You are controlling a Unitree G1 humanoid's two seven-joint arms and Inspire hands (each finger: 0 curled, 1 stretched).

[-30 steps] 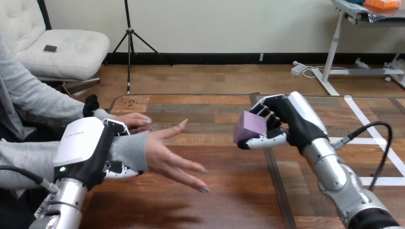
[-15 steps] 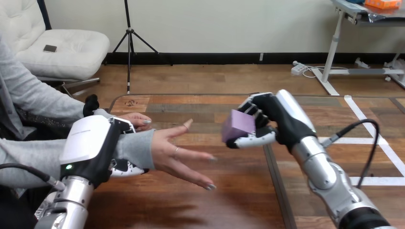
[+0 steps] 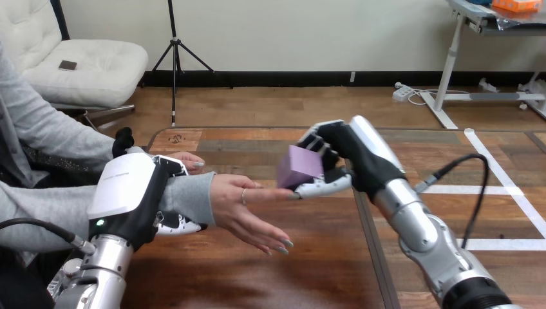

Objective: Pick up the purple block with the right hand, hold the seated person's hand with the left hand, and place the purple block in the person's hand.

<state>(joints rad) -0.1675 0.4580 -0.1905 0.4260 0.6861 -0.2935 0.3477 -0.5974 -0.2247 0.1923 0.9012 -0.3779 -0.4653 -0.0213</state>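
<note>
A purple block [image 3: 296,165] is pinched between the thumb and curled fingers of my right hand [image 3: 348,158], which hovers above the table's middle. The block sits just past the fingertips of the person's hand [image 3: 248,206], which is stretched out palm down from the left, and my thumb touches one of those fingertips. My left hand [image 3: 132,199] is wrapped around the person's wrist [image 3: 187,201] in its grey sleeve, with fingers curled under it. The person's other hand [image 3: 183,161] rests on the table behind.
The wooden table [image 3: 309,257] has a dark seam [image 3: 370,251] running front to back under my right forearm. White tape lines [image 3: 508,193] mark its right part.
My right hand has carried the purple block leftward until it reaches the person's fingertips. My left hand and the person's held hand have shifted a little to the right.
</note>
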